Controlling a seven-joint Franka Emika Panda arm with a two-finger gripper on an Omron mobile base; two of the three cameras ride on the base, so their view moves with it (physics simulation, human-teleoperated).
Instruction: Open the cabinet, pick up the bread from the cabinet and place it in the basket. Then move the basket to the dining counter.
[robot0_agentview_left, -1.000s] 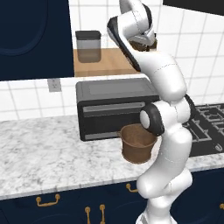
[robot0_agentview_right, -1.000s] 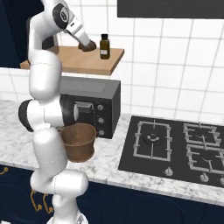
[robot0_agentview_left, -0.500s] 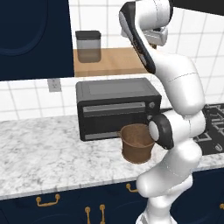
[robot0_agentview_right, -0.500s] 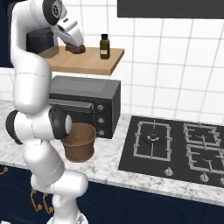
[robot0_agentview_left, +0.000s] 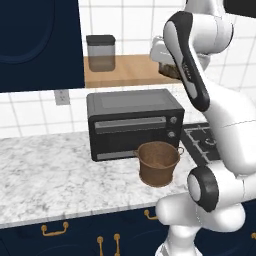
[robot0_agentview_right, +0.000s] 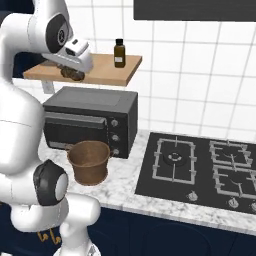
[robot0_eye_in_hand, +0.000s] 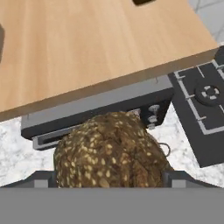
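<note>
So the end effector (robot0_eye_in_hand: 109, 175) is clamped on the bread (robot0_eye_in_hand: 110, 151), one dark finger tip on each side of it. The bread is a lumpy dark brown roll speckled with pale seeds, and in the hand view it hangs out past the front edge of the cabinet (robot0_eye_in_hand: 100, 48) shelf board, with the toaster oven (robot0_eye_in_hand: 96, 109) underneath. From the right base view the end effector (robot0_agentview_right: 74, 70) sits up at shelf height, near the front left part of the light wooden board, with the bread (robot0_agentview_right: 73, 75) tucked under the white hand.

Counting stuff: one bread, one basket (robot0_agentview_left: 158, 163), one brown bottle (robot0_agentview_right: 119, 52) with a black cap at the far right of the shelf, one grey lidded jar (robot0_agentview_left: 101, 53) at the left of the shelf. The dark navy door panel (robot0_agentview_left: 40, 45) stands to the left of the shelf.

The basket is round, brown, tapers toward its base, and has two small rim handles. It stands upright on the marble table (robot0_agentview_left: 55, 175), just in front of the black toaster oven's right end. A black stovetop (robot0_agentview_right: 200, 167) lies to the right, with three burners in view.
</note>
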